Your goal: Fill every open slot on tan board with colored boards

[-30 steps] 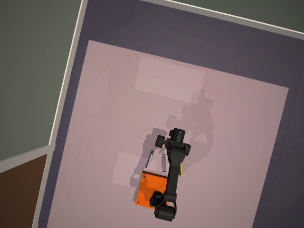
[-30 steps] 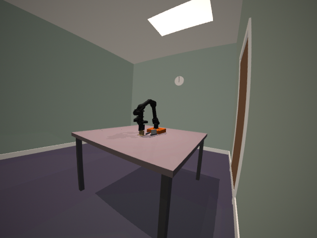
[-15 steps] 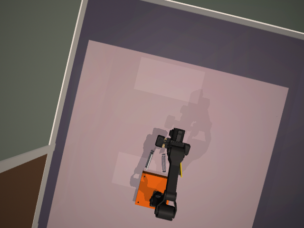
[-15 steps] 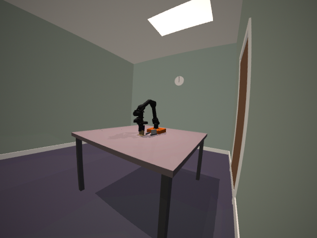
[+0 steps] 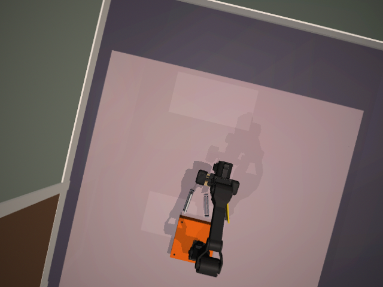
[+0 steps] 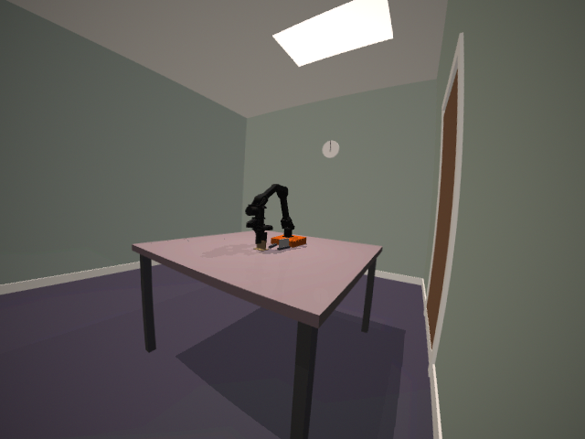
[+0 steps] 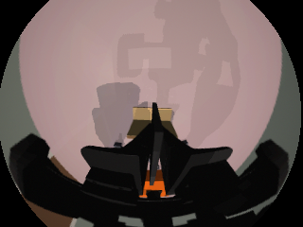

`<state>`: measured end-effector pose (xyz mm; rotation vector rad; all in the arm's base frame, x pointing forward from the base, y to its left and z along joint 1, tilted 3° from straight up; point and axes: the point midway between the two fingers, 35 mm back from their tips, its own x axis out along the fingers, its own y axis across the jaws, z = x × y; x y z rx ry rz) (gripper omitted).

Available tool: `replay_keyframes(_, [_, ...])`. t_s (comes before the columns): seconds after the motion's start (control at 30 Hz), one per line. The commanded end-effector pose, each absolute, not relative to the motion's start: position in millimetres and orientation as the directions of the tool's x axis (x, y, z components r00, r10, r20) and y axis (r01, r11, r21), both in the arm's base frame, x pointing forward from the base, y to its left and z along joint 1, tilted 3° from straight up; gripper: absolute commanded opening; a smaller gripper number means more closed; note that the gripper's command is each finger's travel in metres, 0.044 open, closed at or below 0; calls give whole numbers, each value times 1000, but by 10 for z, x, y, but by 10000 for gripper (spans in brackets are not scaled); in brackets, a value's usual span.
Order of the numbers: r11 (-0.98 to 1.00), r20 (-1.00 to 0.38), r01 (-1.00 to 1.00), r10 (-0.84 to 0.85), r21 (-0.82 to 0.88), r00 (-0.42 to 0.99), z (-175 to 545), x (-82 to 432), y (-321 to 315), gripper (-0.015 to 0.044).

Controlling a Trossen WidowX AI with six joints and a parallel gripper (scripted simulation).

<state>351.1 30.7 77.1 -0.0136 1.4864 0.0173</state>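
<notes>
The tan board point(image 5: 206, 183) point(image 6: 261, 246) point(image 7: 142, 113) stands on the table, partly covered by the gripper. My gripper point(image 5: 209, 179) point(image 6: 260, 240) point(image 7: 154, 127) points down and is shut on a thin upright board, seen edge-on and dark in the wrist view, crosswise to the tan board and directly over or at it. Its color, its notch and how deep it sits are hidden. A grey board point(image 6: 283, 242) point(image 5: 188, 200) stands in the left holder. The middle holder point(image 5: 206, 205) looks empty. A yellow board point(image 5: 228, 213) stands upright right of the forearm, its holder mostly hidden.
The orange base block point(image 5: 191, 229) point(image 6: 295, 241) lies behind the holders, under the arm's base. The arm's forearm point(image 5: 217, 222) passes above the space between the middle holder and the yellow board. The pink table point(image 5: 139, 130) point(image 6: 302, 278) carries all of it.
</notes>
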Motion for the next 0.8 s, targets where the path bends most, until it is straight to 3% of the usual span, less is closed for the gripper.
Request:
replay_keyframes(0.0, [1000,-997,-17,6,5,80,738,3503,311,0])
replay_keyframes(0.77, [1000,-997,-17,6,5,80,596,3513,311,0])
